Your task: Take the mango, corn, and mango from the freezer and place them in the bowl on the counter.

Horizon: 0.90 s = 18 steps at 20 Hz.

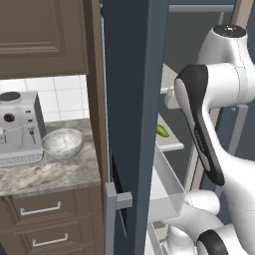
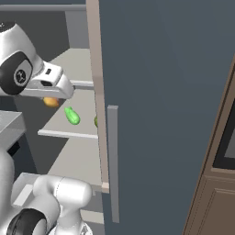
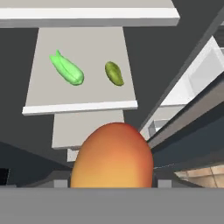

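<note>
In the left base view the bowl (image 1: 63,143) sits on the table (image 1: 50,174) beside a coffee machine (image 1: 19,128), and nothing shows inside it, so no item appears delivered yet. Right of the brown cabinet stands the freezer (image 1: 132,99), its door edge toward the camera, with the white arm reaching past it to the pale shelves, where the green end of one item peeks out.

In the right base view the pincer (image 2: 51,97) hangs over the shelf (image 2: 75,121) inside the freezer with an orange-red mango (image 2: 51,102) just beneath its tip. A bright green corn (image 2: 71,115) lies on the shelf close by, long axis running diagonally from the back toward the shelf's front edge.

In the hand view the mango fills the lower middle, gripped between the half-closed fingers, rounded end pointing away from the camera. Corn and a duller green second mango (image 3: 113,72) lie apart on the shelf beyond, the latter's long axis running roughly front to back. Judged from this, the first carry is under way and two pickups remain.
</note>
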### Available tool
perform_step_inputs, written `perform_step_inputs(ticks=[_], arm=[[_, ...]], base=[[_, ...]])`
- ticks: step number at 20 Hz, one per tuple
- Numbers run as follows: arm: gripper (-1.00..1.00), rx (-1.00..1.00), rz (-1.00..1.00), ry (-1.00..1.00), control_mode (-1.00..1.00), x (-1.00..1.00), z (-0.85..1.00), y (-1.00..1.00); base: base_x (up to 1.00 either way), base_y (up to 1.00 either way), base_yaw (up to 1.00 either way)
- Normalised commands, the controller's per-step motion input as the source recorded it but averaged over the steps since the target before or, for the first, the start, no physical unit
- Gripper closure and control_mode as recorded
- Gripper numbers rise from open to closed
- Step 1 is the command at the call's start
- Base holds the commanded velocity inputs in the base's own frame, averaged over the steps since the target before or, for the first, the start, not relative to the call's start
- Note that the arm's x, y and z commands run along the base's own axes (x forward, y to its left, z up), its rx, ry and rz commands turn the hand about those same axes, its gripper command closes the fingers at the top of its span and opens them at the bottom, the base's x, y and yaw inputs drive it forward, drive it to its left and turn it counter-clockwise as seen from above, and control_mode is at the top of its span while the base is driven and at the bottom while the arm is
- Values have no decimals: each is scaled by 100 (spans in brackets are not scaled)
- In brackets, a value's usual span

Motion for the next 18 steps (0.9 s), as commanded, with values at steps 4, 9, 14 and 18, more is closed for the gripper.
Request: perform_step_inputs(ticks=[4, 9, 14, 18], arm=[[100, 1, 0, 0, -100, -45, -44, -15], [100, 1, 0, 0, -100, -33, -27, -8], [100, 0, 0, 0, -100, -18, -10, -3], [100, 2, 0, 0, -100, -8, -10, -1]], base=[[0, 0, 0], [0, 0, 0], [0, 0, 0], [0, 0, 0]])
